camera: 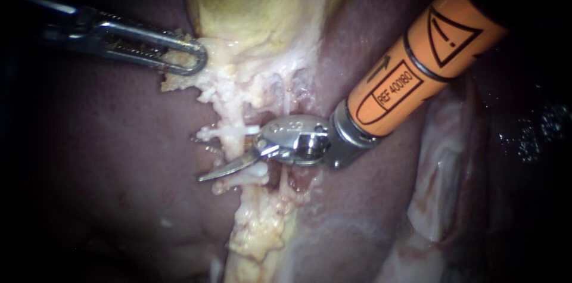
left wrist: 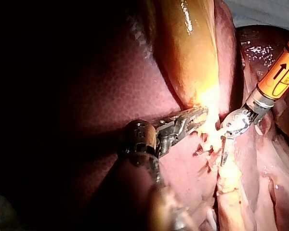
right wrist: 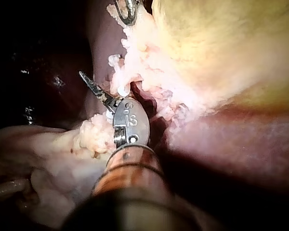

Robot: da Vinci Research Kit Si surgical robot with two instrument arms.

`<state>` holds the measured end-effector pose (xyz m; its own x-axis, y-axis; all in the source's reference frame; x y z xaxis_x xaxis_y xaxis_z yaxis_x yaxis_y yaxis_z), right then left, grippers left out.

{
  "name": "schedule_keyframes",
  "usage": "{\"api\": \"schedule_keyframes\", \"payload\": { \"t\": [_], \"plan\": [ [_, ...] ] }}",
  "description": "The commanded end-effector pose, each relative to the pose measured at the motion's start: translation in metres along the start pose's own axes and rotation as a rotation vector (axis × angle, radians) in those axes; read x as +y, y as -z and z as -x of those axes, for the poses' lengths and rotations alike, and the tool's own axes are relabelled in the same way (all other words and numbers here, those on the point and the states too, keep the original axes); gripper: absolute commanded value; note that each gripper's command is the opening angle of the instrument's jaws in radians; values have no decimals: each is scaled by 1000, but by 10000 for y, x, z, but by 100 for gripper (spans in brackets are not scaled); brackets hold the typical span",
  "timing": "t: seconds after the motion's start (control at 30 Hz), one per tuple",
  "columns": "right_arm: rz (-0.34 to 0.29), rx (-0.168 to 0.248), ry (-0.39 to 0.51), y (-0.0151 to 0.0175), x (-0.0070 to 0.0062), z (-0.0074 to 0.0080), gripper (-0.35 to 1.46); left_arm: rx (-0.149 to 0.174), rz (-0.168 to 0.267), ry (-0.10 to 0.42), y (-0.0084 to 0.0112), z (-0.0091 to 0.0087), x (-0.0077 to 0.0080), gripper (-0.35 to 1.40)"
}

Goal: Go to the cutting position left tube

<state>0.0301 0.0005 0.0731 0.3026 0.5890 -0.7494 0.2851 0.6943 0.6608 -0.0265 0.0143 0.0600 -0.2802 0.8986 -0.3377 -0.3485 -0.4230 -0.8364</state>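
The left tube (camera: 233, 147) runs down from the yellow gallbladder (camera: 256, 3) through pale ragged tissue. It carries two white clips, one higher (camera: 229, 133) and one lower (camera: 250, 173). My right instrument (camera: 221, 170), on an orange shaft, reaches in from the upper right. Its blades are open at the tube between the two clips: one curved blade crosses in front, the other is hidden behind tissue. In the right wrist view the blade tip (right wrist: 94, 84) points past the pale tissue. My left instrument (camera: 189, 59) is shut on the pale tissue at the gallbladder's lower edge (left wrist: 197, 118).
Dark red liver (camera: 107, 170) lies on both sides of the strip of pale tissue. A thinner pale strand (camera: 285, 101) runs just right of the clipped tube, above the right instrument's wrist. Pale folded tissue (camera: 441, 164) lies at the right.
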Motion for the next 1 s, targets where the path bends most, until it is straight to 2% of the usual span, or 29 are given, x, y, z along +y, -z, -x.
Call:
{"api": "schedule_keyframes", "payload": {
  "t": [0.03, 0.23, 0.37, 0.6, 0.77, 0.87, 1.0],
  "plan": [
    [4, 2, -5, -1, 0, 0, 131, 0, 0, 1, 1, 0, 0, -35],
    [0, 11, -16, -5, 1, -2, 131, 0, 0, 1, 1, 0, 0, -35],
    [-8, 12, -26, -7, -5, -3, 131, 0, 1, 0, 1, 0, 0, -35],
    [-63, 4, -39, -10, -31, -18, 128, -2, 2, 0, 4, 0, -6, -35],
    [-79, 13, -41, -10, -51, -38, 126, -2, 3, -1, 5, 0, -8, -35],
    [-83, 21, -44, -8, -56, -48, 126, -2, 3, -1, 5, 0, -8, -35],
    [-84, 26, -46, -6, -57, -51, 126, -2, 3, -1, 5, 0, -8, -35]
  ]
}}
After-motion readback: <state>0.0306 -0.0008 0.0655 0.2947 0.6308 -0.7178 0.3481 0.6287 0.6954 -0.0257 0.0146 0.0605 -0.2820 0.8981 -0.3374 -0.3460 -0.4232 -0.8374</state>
